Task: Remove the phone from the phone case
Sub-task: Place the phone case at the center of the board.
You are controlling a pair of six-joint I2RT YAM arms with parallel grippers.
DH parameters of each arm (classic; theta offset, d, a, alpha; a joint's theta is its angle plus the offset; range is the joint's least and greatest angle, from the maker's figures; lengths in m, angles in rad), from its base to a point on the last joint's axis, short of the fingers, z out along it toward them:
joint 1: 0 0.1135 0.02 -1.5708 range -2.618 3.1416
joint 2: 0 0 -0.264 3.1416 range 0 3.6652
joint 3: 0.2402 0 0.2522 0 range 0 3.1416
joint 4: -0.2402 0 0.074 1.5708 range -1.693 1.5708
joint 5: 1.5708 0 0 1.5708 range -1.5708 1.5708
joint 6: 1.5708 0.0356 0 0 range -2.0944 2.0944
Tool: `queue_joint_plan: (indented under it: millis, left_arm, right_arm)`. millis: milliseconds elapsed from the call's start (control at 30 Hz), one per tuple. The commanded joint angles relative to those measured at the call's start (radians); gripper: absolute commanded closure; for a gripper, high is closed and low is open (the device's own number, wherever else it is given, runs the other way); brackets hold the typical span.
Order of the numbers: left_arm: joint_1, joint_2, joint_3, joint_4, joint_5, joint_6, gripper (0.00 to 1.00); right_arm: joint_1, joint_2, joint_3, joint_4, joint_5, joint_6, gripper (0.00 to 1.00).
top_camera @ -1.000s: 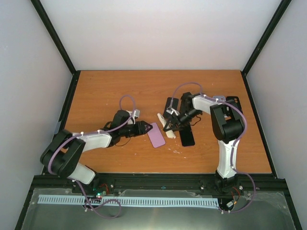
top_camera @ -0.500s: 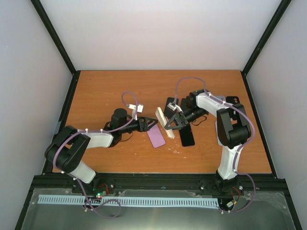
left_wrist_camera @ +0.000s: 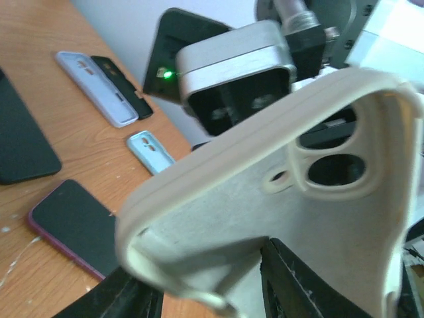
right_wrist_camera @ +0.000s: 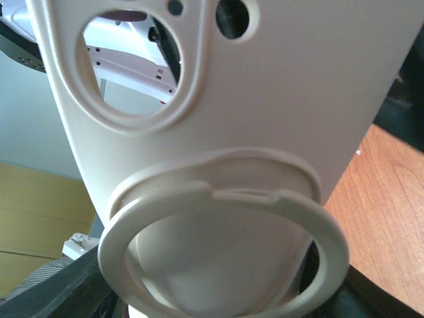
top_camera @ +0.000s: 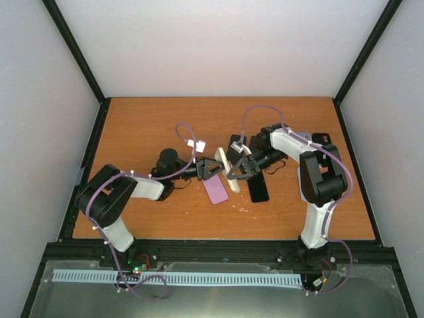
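White-walled enclosure (top_camera: 218, 46), orange wooden table (top_camera: 132, 132). You are holding cream rubbery phone case with ring stand (top_camera: 222, 158) aloft in right gripper (top_camera: 236, 171), clamped, presenting edge to left gripper (top_camera: 215, 168); its fingers (left_wrist_camera: 298, 288) straddling case, squeeze unconfirmed. Case looking empty through camera cutout. Purple-rimmed phone (top_camera: 215, 191) lying flat on table beneath.

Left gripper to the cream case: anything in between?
Nothing visible. The case is held up by the right gripper, and the left gripper straddles its lower edge, one finger on each side.
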Motion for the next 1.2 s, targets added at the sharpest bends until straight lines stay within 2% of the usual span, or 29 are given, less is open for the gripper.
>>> queue_joint_plan:
  millis: [0,33,200,300,400,467,567,600,633,767,867,967,1100,1167]
  left_arm:
    - [-0.014,0.024,-0.003,0.225,0.073,-0.051,0.58]
    - [-0.014,0.033,-0.008,0.264,0.087,-0.067,0.59]
    - [-0.014,0.090,0.010,0.384,0.112,-0.145,0.79]
    - [-0.014,0.095,0.031,0.372,0.103,-0.154,0.89]
    - [-0.014,0.081,0.057,0.309,0.086,-0.133,0.93]
    - [-0.014,0.068,0.081,0.247,0.071,-0.115,0.96]
    - [-0.014,0.053,0.123,0.131,0.049,-0.091,1.00]
    - [-0.014,0.050,0.134,0.101,0.044,-0.081,1.00]
    - [-0.014,0.047,0.141,0.080,0.040,-0.081,1.00]
    - [-0.014,0.050,0.177,-0.005,0.032,-0.078,1.00]
    - [-0.024,0.095,0.246,-0.117,0.047,-0.073,1.00]
    - [-0.055,0.152,0.372,-0.292,0.070,-0.040,1.00]
    - [-0.108,0.282,0.597,-0.599,0.061,0.045,0.99]
    - [-0.126,0.357,0.698,-0.693,0.066,0.035,0.99]
  right_arm:
    - [0.017,-0.019,0.016,-0.002,-0.031,-0.022,0.37]
    - [0.016,-0.020,0.013,0.004,-0.030,-0.018,0.37]
    - [0.017,-0.020,0.005,0.029,-0.020,0.009,0.37]
    - [0.016,-0.036,-0.001,0.090,0.008,0.086,0.37]
    - [0.010,-0.074,-0.020,0.190,0.062,0.198,0.33]
    - [-0.002,-0.105,-0.046,0.267,0.119,0.286,0.22]
    - [-0.060,-0.137,-0.062,0.288,0.172,0.326,0.17]
    - [-0.093,-0.140,-0.048,0.275,0.184,0.324,0.03]
    - [-0.129,-0.138,-0.026,0.241,0.191,0.304,0.00]
    - [-0.325,-0.125,0.076,0.098,0.199,0.215,0.00]
    - [-0.481,-0.145,0.138,0.099,0.240,0.253,0.00]
    - [-0.582,-0.191,0.164,0.171,0.318,0.330,0.00]
    - [-0.648,-0.298,0.129,0.346,0.567,0.486,0.00]
    - [-0.656,-0.363,0.081,0.436,0.686,0.538,0.00]
